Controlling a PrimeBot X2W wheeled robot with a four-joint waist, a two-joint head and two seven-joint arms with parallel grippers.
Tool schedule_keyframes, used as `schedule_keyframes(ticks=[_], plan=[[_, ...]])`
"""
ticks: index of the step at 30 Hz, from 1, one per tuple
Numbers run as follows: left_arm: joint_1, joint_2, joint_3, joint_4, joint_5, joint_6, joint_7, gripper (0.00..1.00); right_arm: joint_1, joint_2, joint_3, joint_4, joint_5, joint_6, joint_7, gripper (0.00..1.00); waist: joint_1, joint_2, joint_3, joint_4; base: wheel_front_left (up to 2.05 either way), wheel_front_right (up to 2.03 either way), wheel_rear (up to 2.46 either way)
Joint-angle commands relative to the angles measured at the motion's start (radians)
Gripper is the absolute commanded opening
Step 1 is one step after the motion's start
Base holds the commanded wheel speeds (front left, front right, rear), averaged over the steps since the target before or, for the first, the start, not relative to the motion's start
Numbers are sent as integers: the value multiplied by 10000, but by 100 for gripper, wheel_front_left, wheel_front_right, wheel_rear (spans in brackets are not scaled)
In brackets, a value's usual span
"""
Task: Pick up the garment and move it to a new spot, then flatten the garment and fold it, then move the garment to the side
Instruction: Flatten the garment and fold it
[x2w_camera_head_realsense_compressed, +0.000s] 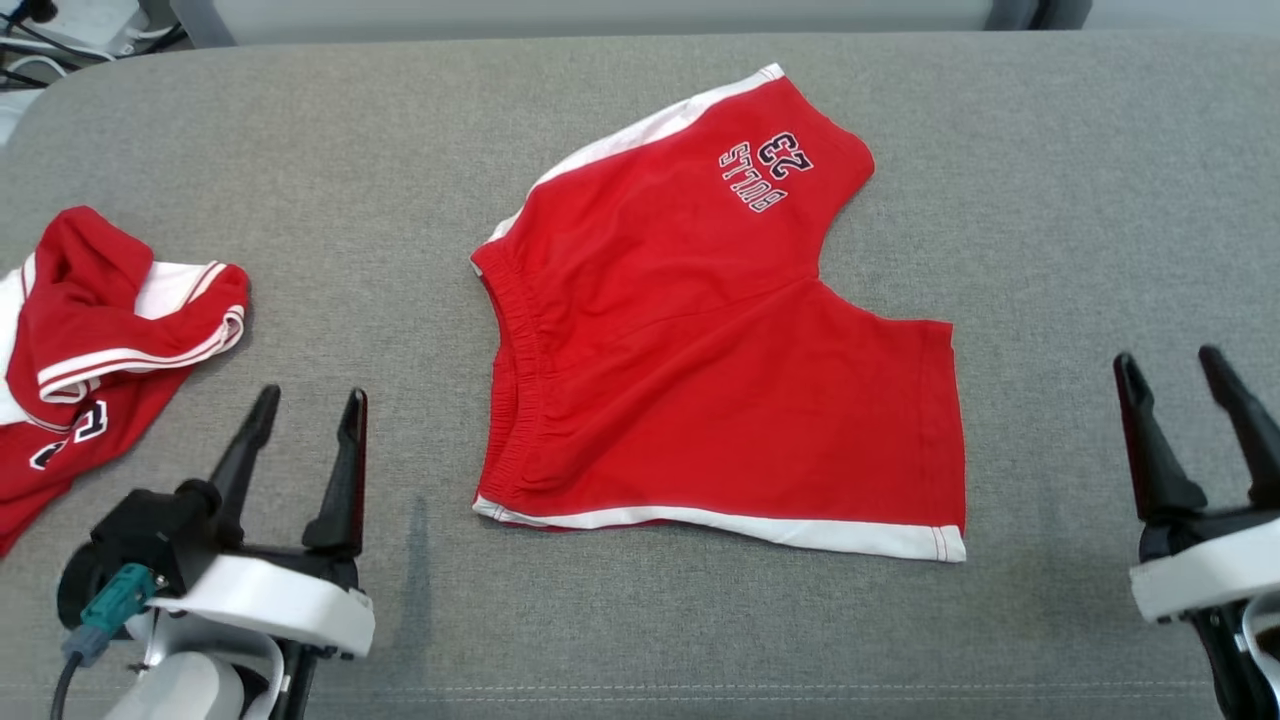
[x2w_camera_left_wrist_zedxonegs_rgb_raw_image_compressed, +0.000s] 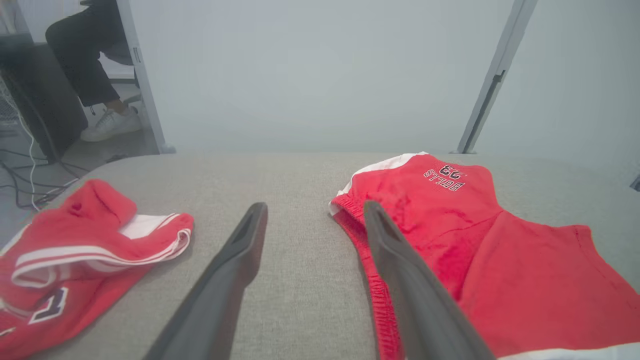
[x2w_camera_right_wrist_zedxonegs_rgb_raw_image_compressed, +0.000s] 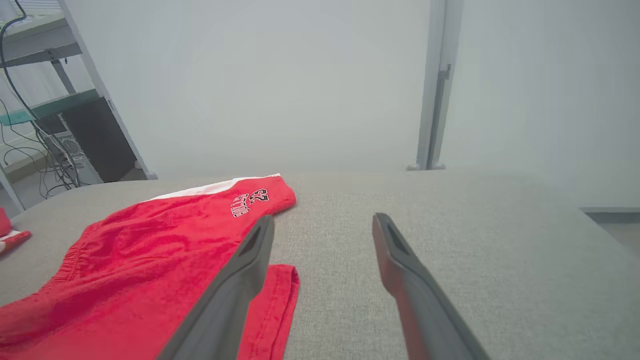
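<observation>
**RED SHORTS: POSITION AND GRASP POINTS**

**Head view.** The red shorts (x2w_camera_head_realsense_compressed: 700, 350) lie nearly flat at the centre of the grey padded surface (x2w_camera_head_realsense_compressed: 1050, 200), with the waistband (x2w_camera_head_realsense_compressed: 505, 380) toward the robot's left. The left gripper (x2w_camera_head_realsense_compressed: 312, 395) and the right gripper (x2w_camera_head_realsense_compressed: 1168, 358) stand clear of the cloth, one on each side. Their fingers are spread and hold nothing. A crumpled red jersey (x2w_camera_head_realsense_compressed: 100, 330) lies at the far left.

**Left wrist view.** The left gripper (x2w_camera_left_wrist_zedxonegs_rgb_raw_image_compressed: 315, 206) points just beside the waistband (x2w_camera_left_wrist_zedxonegs_rgb_raw_image_compressed: 350, 220). The cloth is probably light and limp. Pinch the gathered elastic at a corner, where the edge is thickest.

**Right wrist view.** The right gripper (x2w_camera_right_wrist_zedxonegs_rgb_raw_image_compressed: 324, 218), also spread, sits near the leg hem (x2w_camera_right_wrist_zedxonegs_rgb_raw_image_compressed: 277, 300). Take the second hold at the hem. Thin knit may slip or separate into layers.
</observation>
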Motion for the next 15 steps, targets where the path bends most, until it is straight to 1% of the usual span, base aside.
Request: schedule_keyframes(ticks=[1,4,8,12,15], plan=[[-547,362,515,-391,217,183,-114,100,-369,-220,107,-339,-402,-27,-270,100,0,0,-103,65,0,0,0],[-605,465,794,-701,482,531,-178,100,-699,-217,292,-233,-1183,-27,-686,100,0,0,-371,55,0,0,0],[-285,304,1120,-687,395,684,-251,100,-793,-161,514,75,-1734,-27,-1171,100,0,0,-742,105,0,0,0],[139,33,1523,-427,186,569,-302,100,-575,-45,595,554,-1968,-27,-1494,100,0,0,-1033,168,0,0,0],[430,-154,1849,-252,184,245,-320,100,-343,77,580,882,-2042,-27,-1720,100,0,0,-1210,198,0,0,0]])
